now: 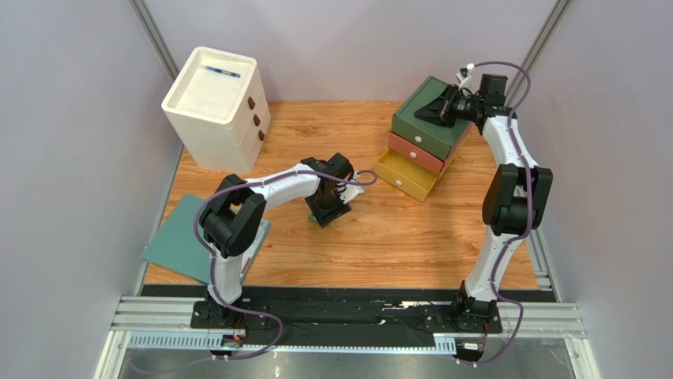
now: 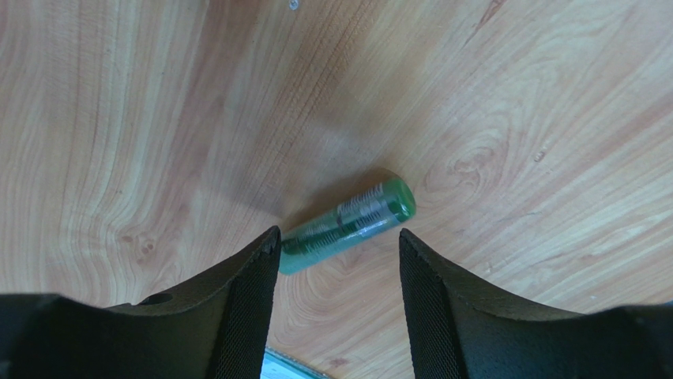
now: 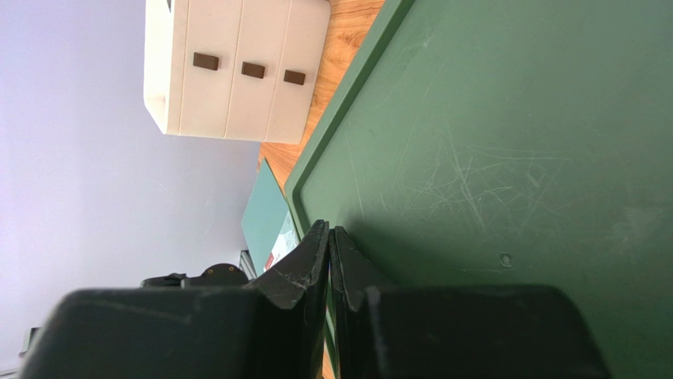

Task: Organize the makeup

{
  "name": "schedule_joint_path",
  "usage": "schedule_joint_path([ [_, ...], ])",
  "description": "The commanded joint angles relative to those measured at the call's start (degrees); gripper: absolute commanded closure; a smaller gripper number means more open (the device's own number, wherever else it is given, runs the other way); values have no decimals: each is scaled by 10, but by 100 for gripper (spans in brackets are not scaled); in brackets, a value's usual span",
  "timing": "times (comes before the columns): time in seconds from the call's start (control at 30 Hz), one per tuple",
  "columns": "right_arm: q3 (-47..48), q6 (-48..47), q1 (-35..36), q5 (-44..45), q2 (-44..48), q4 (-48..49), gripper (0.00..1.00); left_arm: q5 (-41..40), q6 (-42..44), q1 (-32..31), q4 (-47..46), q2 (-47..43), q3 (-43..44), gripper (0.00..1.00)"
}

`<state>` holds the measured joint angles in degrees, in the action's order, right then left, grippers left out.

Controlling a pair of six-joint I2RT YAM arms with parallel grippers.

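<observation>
Nothing is reading clearly: the green tube (image 2: pixel 347 225), lying just beyond the left fingers (image 2: pixel 253 292), is showing white label print too blurred to make out.

The tube (image 2: pixel 347 225) is clear green with a white and dark printed band. The table (image 1: pixel 411 237) is honey-coloured wood with swirling grain. At the table's far left, the cream chest (image 1: pixel 212 106) has brown handles, with a blue pen (image 1: pixel 221 72) on top. At its far right, the stacked chest (image 1: pixel 422 130) runs dark green, coral, yellow. A teal board (image 1: pixel 178 241) lies at its near left.
</observation>
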<state>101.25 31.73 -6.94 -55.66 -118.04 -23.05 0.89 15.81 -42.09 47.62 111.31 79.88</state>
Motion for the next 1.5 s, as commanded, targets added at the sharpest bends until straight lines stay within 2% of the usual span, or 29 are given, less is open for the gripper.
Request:
schedule_joint_path([
  [0.0, -91, -69, -4, 123, -136, -125, 89, -8, 18, -2, -6, 26, 12, 38],
  [0.07, -90, -69, -4, 123, -137, -126, 89, -8, 19, -4, -7, 33, 14, 38],
  [0.13, -88, -69, -4, 123, -137, -127, 89, -8, 19, -4, -6, 44, 16, 47],
  [0.17, -87, -69, -4, 122, -138, -126, 89, -8, 21, -5, -5, 47, 18, 55],
  [0.2, -87, -69, -4, 122, -137, -126, 89, -7, 22, -5, -3, 51, 24, 76],
  [0.23, -86, -69, -5, 122, -138, -127, 89, -1, 22, -4, 5, 61, 27, 89],
  [0.27, -85, -69, -4, 122, -137, -128, 89, 3, 21, -5, 8, 65, 31, 92],
  [0.3, -85, -69, -5, 122, -136, -128, 89, 10, 18, -5, 9, 69, 38, 100],
  [0.43, -86, -69, -5, 122, -135, -128, 89, 29, 0, -5, 11, 69, 69, 100],
  [0.53, -86, -69, -5, 122, -135, -130, 89, 44, -21, -3, 13, 72, 135, 100],
  [0.67, -87, -72, -5, 124, -134, -131, 89, 92, -65, 2, 1, 87, 265, 100],
  [0.77, -89, -72, -5, 127, -132, -132, 89, 122, -112, 2, -35, 97, 333, 100],
  [0.9, -88, -71, -5, 125, -134, -132, 89, 211, -191, 5, -138, 123, 386, 100],
  [1.0, -90, -72, -5, 126, -133, -133, 89, 283, -307, 18, -249, 146, 388, 100],
  [1.03, -91, -72, -5, 126, -132, -132, 89, 296, -382, 21, -283, 150, 369, 100],
  [1.07, -91, -73, -5, 126, -131, -132, 89, 309, -417, 23, -364, 156, 355, 100],
  [1.17, -94, -72, -5, 126, -130, -130, 89, 323, -533, 29, -491, 170, 318, 100],
  [1.23, -96, -73, -5, 126, -129, -128, 89, 315, -583, 30, -522, 180, 311, 100],
  [1.4, -96, -72, -6, 126, -128, -128, 89, 293, -627, 30, -539, 202, 313, 95],
  [1.47, -95, -73, -6, 125, -128, -129, 89, 289, -636, 30, -540, 206, 312, 84],
])
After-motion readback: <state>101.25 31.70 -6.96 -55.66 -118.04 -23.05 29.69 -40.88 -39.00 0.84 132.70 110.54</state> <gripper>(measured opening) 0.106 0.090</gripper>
